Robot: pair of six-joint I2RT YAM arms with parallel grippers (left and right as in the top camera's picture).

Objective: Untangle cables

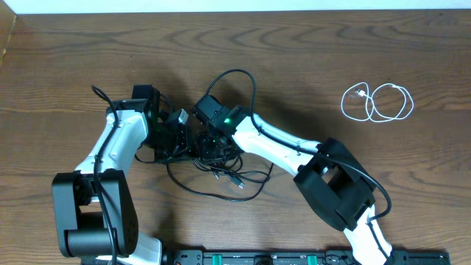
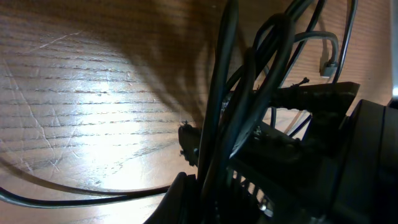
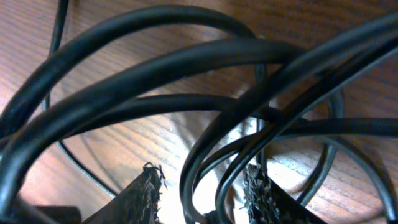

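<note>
I'm seeing both arms meeting over the black cables [image 1: 221,173], which are lying bunched mid-scene on the table [image 1: 59,59]. The right gripper [image 3: 204,190] is standing released, with strands running between its fingers [image 3: 148,193]. The left gripper [image 1: 179,140] is sitting buried in strands, so I can't tell its state. The white cable [image 1: 377,103] is lying coiled at the far right, well apart.
</note>
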